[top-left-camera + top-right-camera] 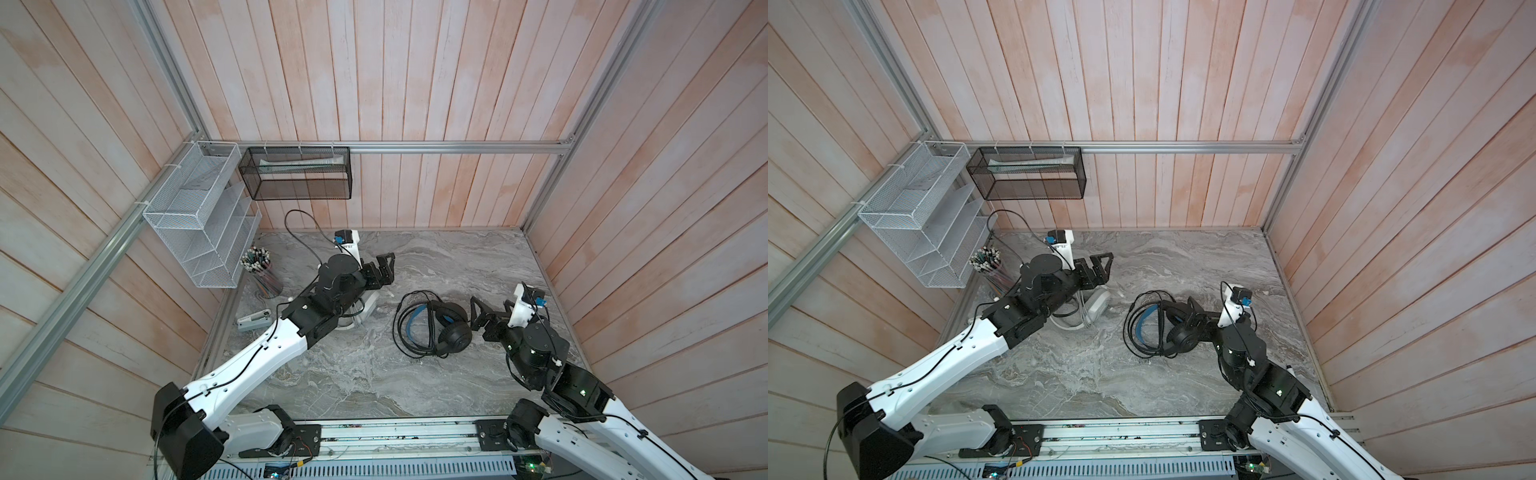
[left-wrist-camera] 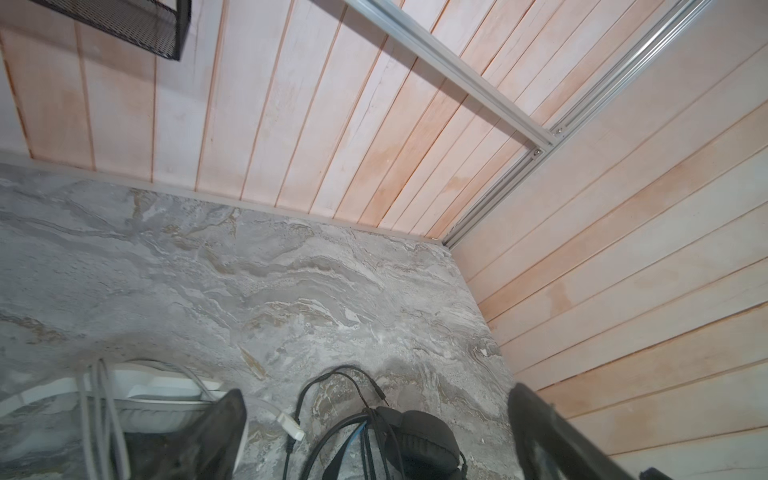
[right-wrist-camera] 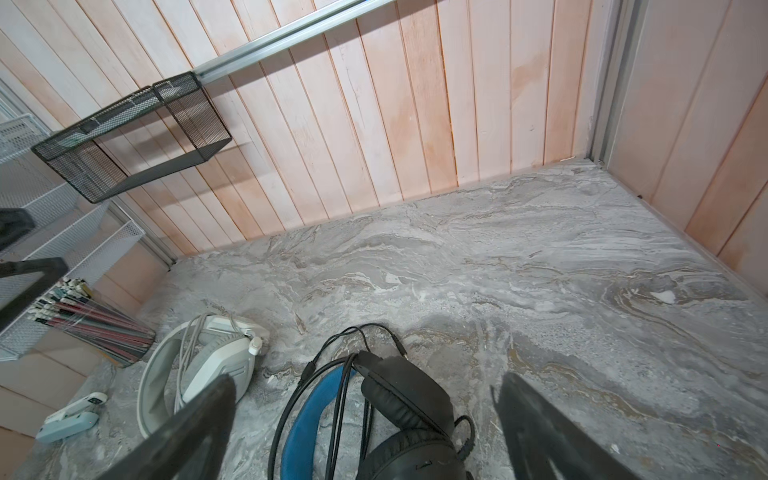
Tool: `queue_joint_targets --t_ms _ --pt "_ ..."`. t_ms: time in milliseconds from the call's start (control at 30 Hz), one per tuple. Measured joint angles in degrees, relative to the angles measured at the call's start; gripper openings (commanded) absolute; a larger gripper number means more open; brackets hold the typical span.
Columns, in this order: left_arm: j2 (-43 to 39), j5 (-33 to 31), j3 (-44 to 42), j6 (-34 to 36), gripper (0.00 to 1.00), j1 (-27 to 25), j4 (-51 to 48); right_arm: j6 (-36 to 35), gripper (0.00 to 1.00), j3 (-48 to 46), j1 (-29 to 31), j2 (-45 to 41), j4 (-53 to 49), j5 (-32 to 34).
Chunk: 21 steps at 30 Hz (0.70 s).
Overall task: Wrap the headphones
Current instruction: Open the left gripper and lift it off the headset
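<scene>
left tool (image 1: 387,269): fingers spread wide with nothing between them, held above the desk (image 1: 415,382).
right tool (image 1: 490,306): fingers spread wide, gripping nothing.
black headset (image 1: 455,334): lies flat on the desk just beside the right tool, with the earcups nearest it. The black cable (image 1: 397,332) is looped around the blue-lined headband (image 3: 309,419) on the side away from the tool. The tool and earcup do not touch.
white headset (image 1: 1097,305): lies on the desk under the left arm's wrist, behind the left tool's fingertips and apart from the black headset.
obscured: the left arm covers most of the white headset in both top views. In a top view the right tool overlaps the black earcup.
view differences: the right wrist view shows the white headset nearly whole, with the white cable (image 3: 185,361) laid across it. The left wrist view cuts both headsets off at the frame edge.
</scene>
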Motion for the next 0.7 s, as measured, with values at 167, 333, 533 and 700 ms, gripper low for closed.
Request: queue_joint_targets --t_ms 167,333,533,700 --pt "-10.23 -1.42 -6.19 1.38 0.99 6.19 -3.28 -0.26 0.99 1.81 -0.02 0.79 -0.81 0.07" --pt "-16.96 -1.90 -12.26 0.92 0.99 9.94 -7.13 -0.17 0.99 5.01 0.00 7.74 -3.02 -1.27" --pt "-26.05 -3.61 -20.61 0.04 0.99 12.26 -12.37 -1.05 0.96 5.62 0.00 13.35 -4.87 -4.94" --pt "-32.65 -6.03 -24.39 0.26 0.99 14.64 -15.69 -1.05 0.98 5.86 0.00 16.06 -6.82 -5.55"
